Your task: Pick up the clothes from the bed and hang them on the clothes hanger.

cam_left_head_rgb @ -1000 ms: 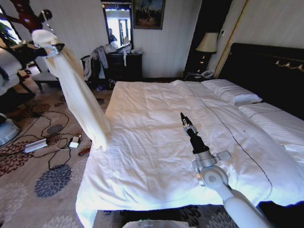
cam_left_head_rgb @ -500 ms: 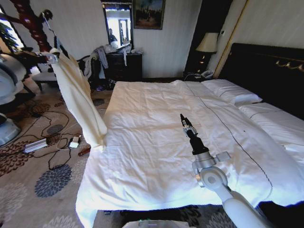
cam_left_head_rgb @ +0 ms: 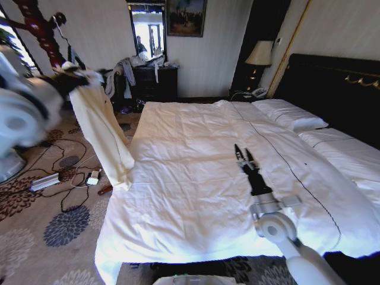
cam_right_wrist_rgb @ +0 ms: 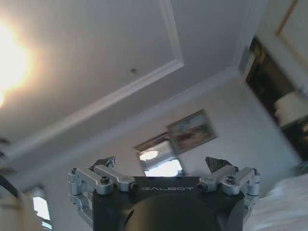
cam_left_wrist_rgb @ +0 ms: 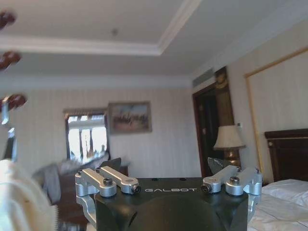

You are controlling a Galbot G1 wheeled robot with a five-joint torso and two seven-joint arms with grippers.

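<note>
Since the earlier frames the clothes have stayed roughly in place and still hang full-length off the bed's left edge, lower hem over carpet, collar at the dark wooden stand where the blurred left arm is seen. Left gripper is seen with fingers spread wide, cream cloth just beside it. Right gripper has moved slightly sideways over the mid-duvet, fingers wide apart, nothing held, open duvet all round it.

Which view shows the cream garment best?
The head view: the clothes hang full length beside the bed, top by the left arm. The left wrist view catches a blurred cream patch at its edge. The right wrist view points at the ceiling.
</note>
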